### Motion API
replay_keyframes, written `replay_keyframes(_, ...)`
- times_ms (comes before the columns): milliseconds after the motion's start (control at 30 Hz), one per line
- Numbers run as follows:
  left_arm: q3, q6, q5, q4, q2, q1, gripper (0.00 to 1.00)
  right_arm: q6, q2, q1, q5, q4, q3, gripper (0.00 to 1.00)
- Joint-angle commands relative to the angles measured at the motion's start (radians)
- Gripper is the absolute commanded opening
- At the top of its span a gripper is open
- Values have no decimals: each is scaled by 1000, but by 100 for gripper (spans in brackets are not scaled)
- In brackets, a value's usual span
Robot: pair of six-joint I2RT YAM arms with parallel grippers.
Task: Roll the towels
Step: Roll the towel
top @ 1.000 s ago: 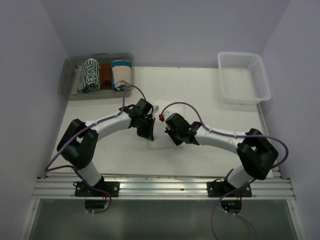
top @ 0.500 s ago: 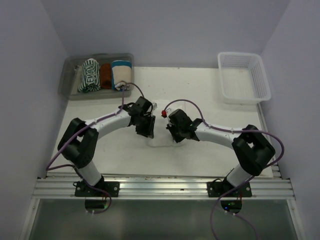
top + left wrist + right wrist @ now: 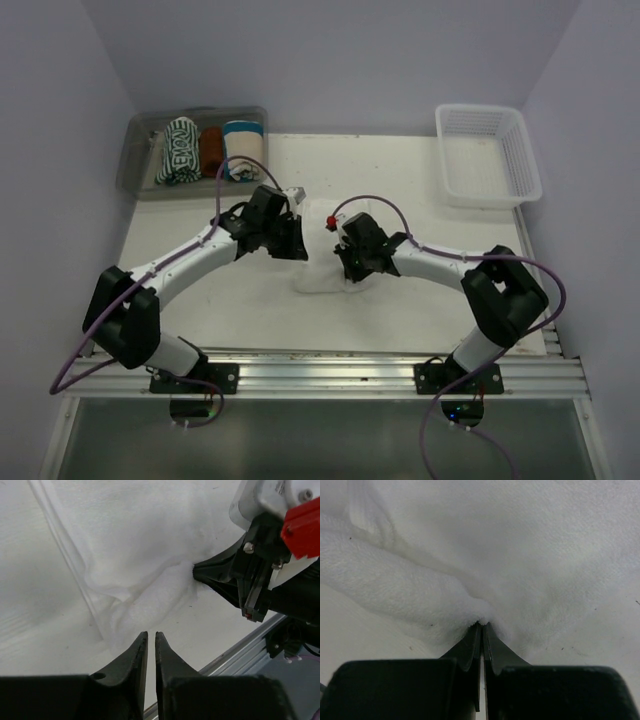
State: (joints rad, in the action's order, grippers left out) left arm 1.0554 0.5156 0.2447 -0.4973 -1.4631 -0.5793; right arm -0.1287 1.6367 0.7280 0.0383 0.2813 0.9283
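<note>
In the bin (image 3: pixel 135 165) at the worktop's (image 3: pixel 400 180) far left corner the striped towel (image 3: pixel 179 150) sits already rolled, untouched by the last second's motion. The left end effector (image 3: pixel 151 634) has come off the cloth: half a second ago it was down on the near left part of the white towel (image 3: pixel 318 283), and now it hangs above that part, drawn back toward the far left, its arm stretched out longer than before. Its jaws stand a narrow slit apart with nothing between them, so it has released its hold. The white towel lies bunched in the middle of the worktop, a thick fold raised along its near side. The right end effector (image 3: pixel 482 625) has barely shifted and is clenched on a pinch of that fold. The empty basket (image 3: pixel 520 170) at the far right corner has not moved. The roll looks barely begun, and the left side now seems free to take a fresh grip and turn the fold further.
</note>
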Motion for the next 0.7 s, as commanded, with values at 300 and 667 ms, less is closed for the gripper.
replay_keyframes(300, -64, 26, 197, 186, -155, -11, 0, -38, 18, -75, 141, 45, -22, 0)
replay_keyframes(667, 5, -17, 163, 206, -332, -8, 0, -123, -72, -96, 66, 94, -69, 19)
